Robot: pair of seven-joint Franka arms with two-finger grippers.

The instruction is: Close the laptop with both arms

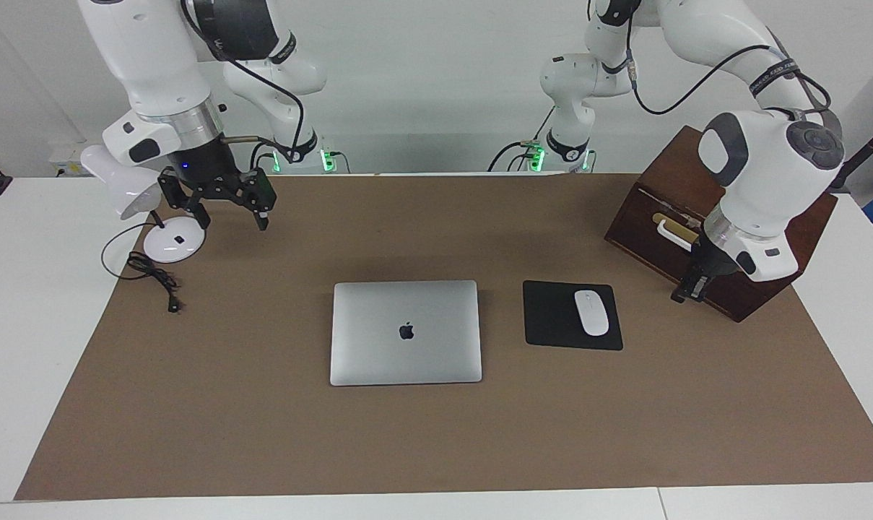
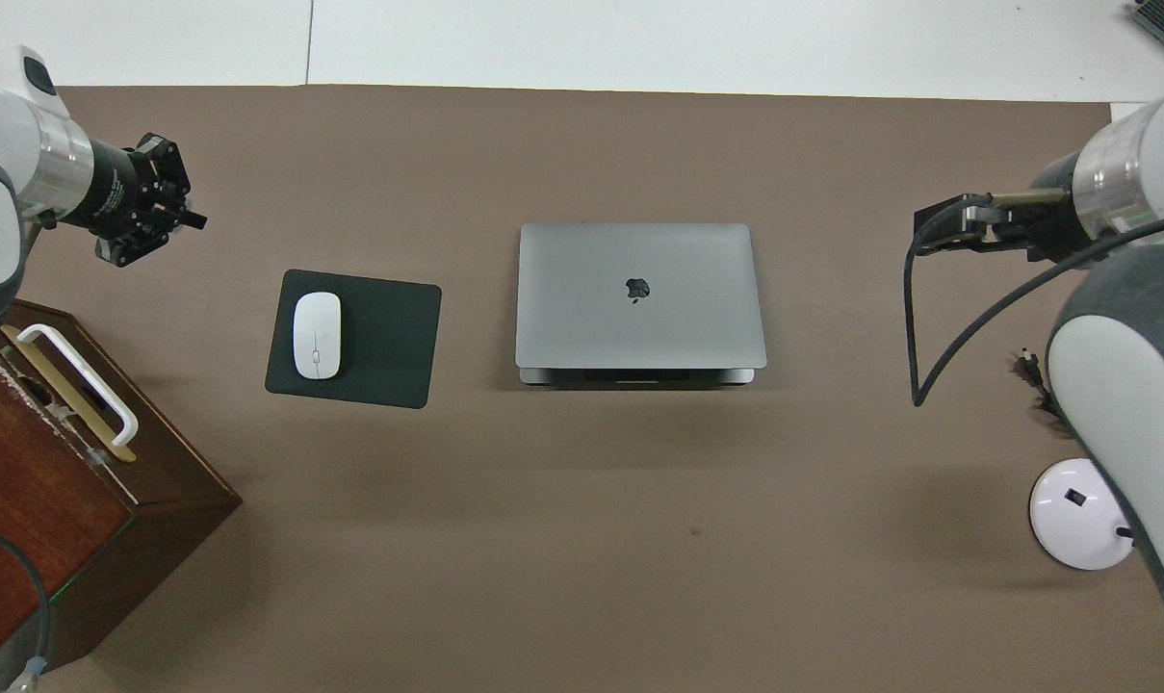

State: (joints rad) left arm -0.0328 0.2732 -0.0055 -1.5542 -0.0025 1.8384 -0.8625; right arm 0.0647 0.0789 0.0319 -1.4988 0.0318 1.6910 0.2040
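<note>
The silver-grey laptop (image 1: 406,332) (image 2: 639,298) lies flat in the middle of the brown mat with its lid down and the dark apple logo facing up. Neither gripper touches it. My right gripper (image 1: 232,220) (image 2: 928,229) hangs open and empty over the mat toward the right arm's end of the table, beside the lamp base. My left gripper (image 1: 680,296) (image 2: 194,219) is shut on nothing. It hangs over the mat in front of the wooden box, at the left arm's end of the table.
A black mouse pad (image 1: 552,318) (image 2: 389,337) with a white mouse (image 1: 591,312) (image 2: 317,334) lies beside the laptop. A dark wooden box (image 1: 638,224) (image 2: 52,500) stands at the left arm's end. A white desk lamp (image 1: 170,244) (image 2: 1073,510) and its black cable (image 1: 151,274) sit at the right arm's end.
</note>
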